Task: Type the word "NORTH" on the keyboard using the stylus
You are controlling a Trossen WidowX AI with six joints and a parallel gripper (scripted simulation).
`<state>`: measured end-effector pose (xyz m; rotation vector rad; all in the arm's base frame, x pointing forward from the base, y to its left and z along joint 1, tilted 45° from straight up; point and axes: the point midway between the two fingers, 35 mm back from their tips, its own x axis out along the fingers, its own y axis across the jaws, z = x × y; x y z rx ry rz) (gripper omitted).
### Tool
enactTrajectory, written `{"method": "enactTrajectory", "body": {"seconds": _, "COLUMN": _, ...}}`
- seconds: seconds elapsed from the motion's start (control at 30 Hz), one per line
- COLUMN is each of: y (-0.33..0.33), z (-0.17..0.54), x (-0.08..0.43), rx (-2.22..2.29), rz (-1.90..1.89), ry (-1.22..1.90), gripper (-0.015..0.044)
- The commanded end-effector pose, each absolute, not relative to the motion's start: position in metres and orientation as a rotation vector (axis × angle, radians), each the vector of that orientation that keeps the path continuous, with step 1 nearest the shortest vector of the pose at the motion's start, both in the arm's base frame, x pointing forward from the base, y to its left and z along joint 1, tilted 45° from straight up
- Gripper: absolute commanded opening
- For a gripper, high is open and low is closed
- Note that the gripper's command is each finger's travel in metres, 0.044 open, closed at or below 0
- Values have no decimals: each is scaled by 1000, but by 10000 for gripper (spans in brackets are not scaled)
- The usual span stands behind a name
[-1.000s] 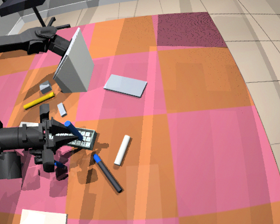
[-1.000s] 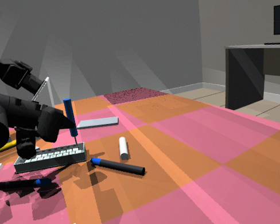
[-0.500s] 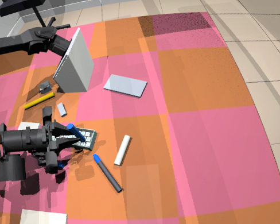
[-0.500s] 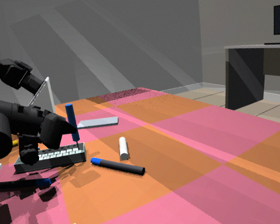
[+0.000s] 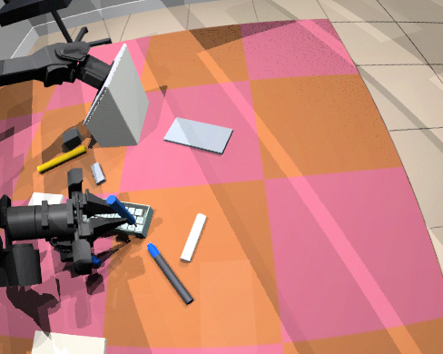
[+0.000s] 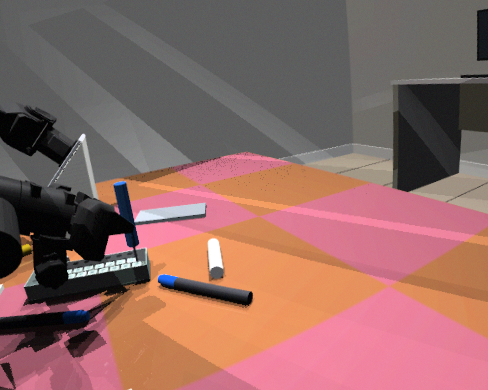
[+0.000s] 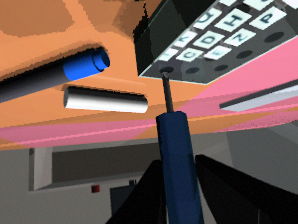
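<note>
My gripper [image 5: 125, 216] [image 6: 130, 228] [image 7: 178, 165] is shut on the blue stylus [image 5: 117, 205] [image 6: 123, 206] [image 7: 176, 140], which leans a little from upright, thin dark tip down. The keyboard [image 5: 148, 221] [image 6: 96, 289] [image 7: 157, 36] lies under the gripper, with white lettered keys and a row of dark round spots. The stylus tip is at the keyboard's right end in the top and exterior views. In the wrist view it meets a dark spot by the near corner, below the lettered keys. Whether it touches or presses anything cannot be told. The arm hides the keyboard's left part in the top view.
A black pen with a blue end [image 5: 169, 273] [image 6: 206, 291] [image 7: 47, 75] and a white stick [image 5: 193, 238] [image 6: 215, 258] [image 7: 105, 100] lie beside the keyboard. A grey slab [image 5: 199, 135] [image 6: 171, 213], a yellow stick [image 5: 62, 159] and an upright grey panel [image 5: 122, 102] are behind.
</note>
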<state>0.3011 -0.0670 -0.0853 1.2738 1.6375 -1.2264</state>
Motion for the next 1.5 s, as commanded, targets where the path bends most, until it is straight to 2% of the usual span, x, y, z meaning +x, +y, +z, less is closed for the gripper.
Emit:
{"method": "enactTrajectory", "body": {"seconds": 0.0, "y": -68, "z": -85, "x": 300, "rx": 1264, "rz": -1225, "ry": 1637, "gripper": 81}}
{"method": "enactTrajectory", "body": {"seconds": 1.47, "y": -79, "z": -97, "x": 298, "rx": 1264, "rz": -1226, "ry": 1637, "gripper": 81}}
